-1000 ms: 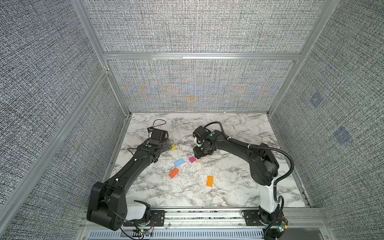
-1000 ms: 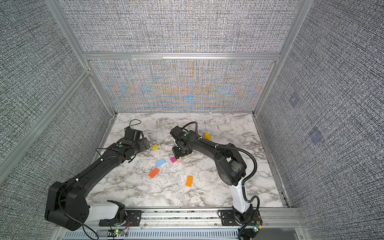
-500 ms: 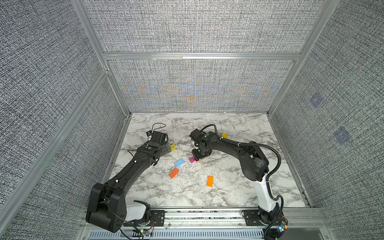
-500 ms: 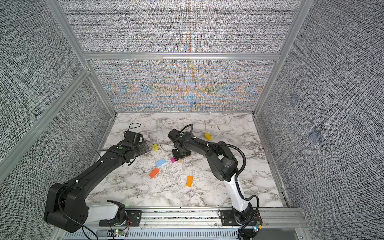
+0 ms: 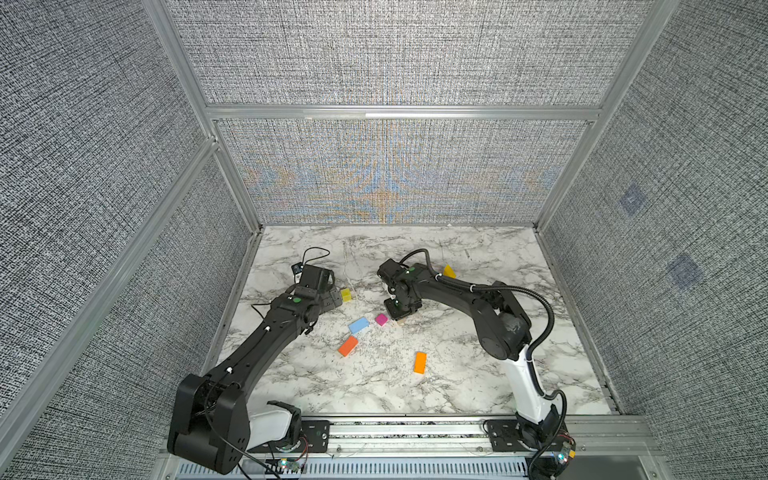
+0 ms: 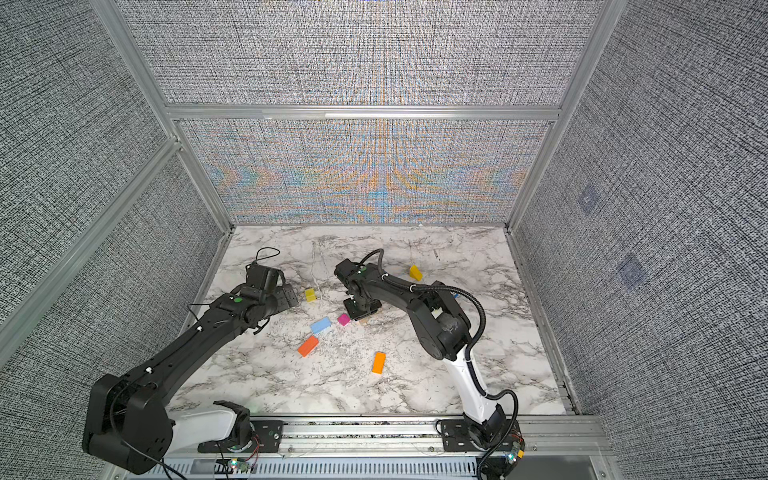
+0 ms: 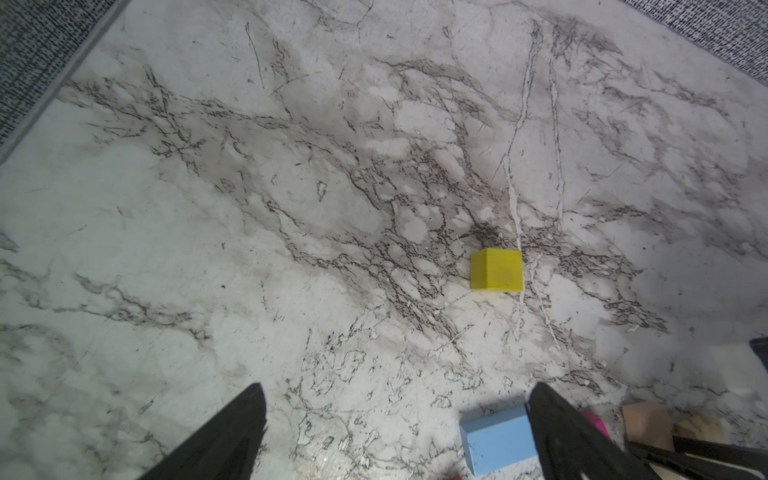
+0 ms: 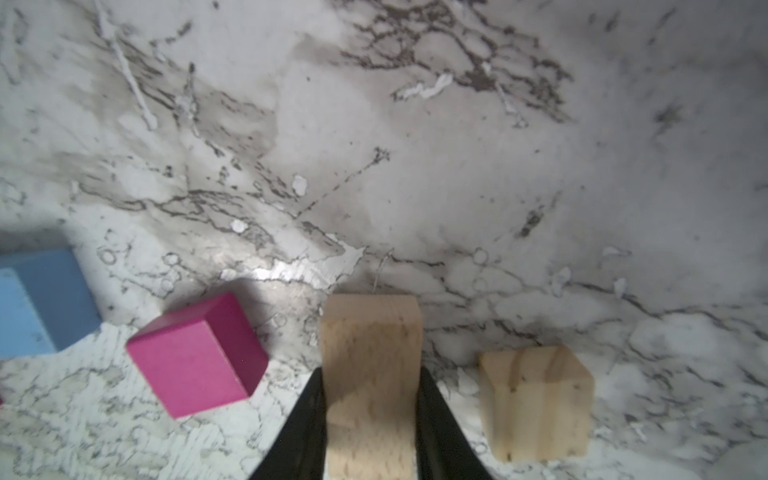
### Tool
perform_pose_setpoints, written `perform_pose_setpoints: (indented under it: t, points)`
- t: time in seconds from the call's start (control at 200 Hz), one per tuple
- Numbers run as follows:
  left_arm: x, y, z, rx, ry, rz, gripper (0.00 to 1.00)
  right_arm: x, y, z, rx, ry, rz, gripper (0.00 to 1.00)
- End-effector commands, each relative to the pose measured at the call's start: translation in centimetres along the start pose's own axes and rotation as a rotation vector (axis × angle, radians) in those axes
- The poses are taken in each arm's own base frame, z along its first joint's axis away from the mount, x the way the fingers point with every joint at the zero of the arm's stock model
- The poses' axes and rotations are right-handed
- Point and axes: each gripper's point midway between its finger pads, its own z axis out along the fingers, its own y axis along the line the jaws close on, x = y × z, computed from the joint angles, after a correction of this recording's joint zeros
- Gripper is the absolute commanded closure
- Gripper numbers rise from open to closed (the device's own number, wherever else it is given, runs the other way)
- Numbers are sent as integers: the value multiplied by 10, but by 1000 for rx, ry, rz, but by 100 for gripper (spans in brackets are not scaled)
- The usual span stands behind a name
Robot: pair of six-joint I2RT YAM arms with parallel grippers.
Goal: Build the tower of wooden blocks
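In both top views your wood blocks lie scattered singly on the white marble-pattern table (image 5: 374,390). A small yellow cube (image 5: 345,294) sits just beside your left gripper (image 5: 332,300). A light blue short bar (image 5: 358,325) and a magenta cube (image 5: 381,319) lie near the middle. An orange bar (image 5: 348,345) lies in front of them, with a second orange bar (image 5: 420,363) to its right. A yellow wedge (image 5: 449,271) lies behind the right arm. Your right gripper (image 5: 401,312) points down just right of the magenta cube. In a top view a sliver of a bare-wood rectangular block (image 6: 363,320) shows beneath it.

In the left wrist view your left gripper (image 7: 397,386) stands spread wide and holds nothing. Marble and part of the light blue short bar show between its fingers (image 7: 232,432). The small yellow cube rests ahead of the fingertips, clear of both and nearer one of them. The light blue short bar lies on the inner side of that same finger, partly hidden by it. They do not touch.

In the right wrist view your right gripper (image 8: 370,372) has closed onto the bare-wood rectangular block. One of its fingers (image 8: 305,419) lies flush on each long side, with no gap showing. The block rests on the table and reaches out past the fingertips. A second bare-wood block (image 8: 536,403) stands just outside one finger, and the magenta cube stands outside the other. Both are apart from the gripper.
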Motion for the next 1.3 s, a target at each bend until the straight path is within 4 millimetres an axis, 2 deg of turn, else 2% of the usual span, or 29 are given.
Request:
perform_pose_setpoints:
  t: [0.0, 0.265, 0.52, 0.625, 0.845, 0.975, 1.015, 1.16, 1.296]
  points:
    - [0, 1, -3, 5, -1, 0, 1, 0, -2, -8, 15, 1, -8, 70]
    - [5, 1, -4, 11, 18, 15, 1, -29, -5, -25, 38, -36, -27, 71]
    - [13, 0, -4, 27, 59, 24, 1, -62, -20, -19, 53, -42, -14, 71]
    - [17, -7, -6, 74, 68, 34, 1, -72, -24, -16, 66, -52, -11, 71]
    - [12, -11, -15, 116, 34, 42, 1, -78, -31, 2, 110, -50, -24, 70]
    - [9, -10, -21, 121, 25, 47, 1, -79, -35, 5, 119, -51, -20, 70]
    - [9, -11, -23, 127, 24, 49, 1, -79, -35, 6, 120, -50, -21, 67]
    - [8, -13, -29, 153, 14, 50, 1, -81, -37, 4, 135, -55, -49, 43]
    - [5, -10, -32, 157, -22, 58, 1, -82, -40, -9, 147, -65, -83, 31]
